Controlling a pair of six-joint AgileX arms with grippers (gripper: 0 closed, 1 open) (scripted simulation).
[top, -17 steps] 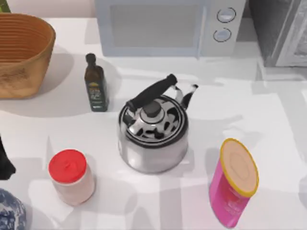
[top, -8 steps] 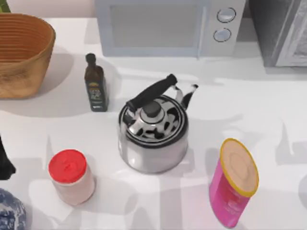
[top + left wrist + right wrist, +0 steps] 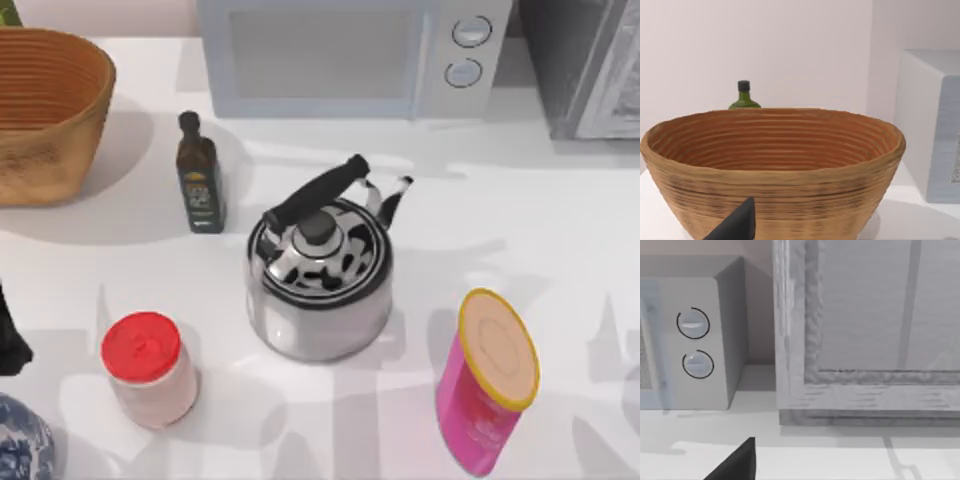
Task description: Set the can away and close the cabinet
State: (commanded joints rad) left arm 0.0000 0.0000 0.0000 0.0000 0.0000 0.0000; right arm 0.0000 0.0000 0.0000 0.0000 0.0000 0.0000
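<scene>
The cabinet [image 3: 588,66] stands at the tabletop's [image 3: 520,220] far right corner, just beside the microwave [image 3: 340,55], which sits along the far edge. The right gripper [image 3: 737,462] hangs low in front of the cabinet, close to its grey framed front. Whether that claw is open or closed I cannot tell, and I cannot tell whether the door is fully shut.

The left gripper [image 3: 737,225] sits near the left edge, facing the basket [image 3: 50,110] at the far left corner. Its state I cannot tell either.

A kettle [image 3: 318,275] stands mid-table, with a dark bottle [image 3: 200,180] between it and the basket. A red-lidded jar [image 3: 148,365] and a pink canister [image 3: 490,380] stand toward the near edge. A blue-and-white vase [image 3: 20,445] sits at the near left corner.
</scene>
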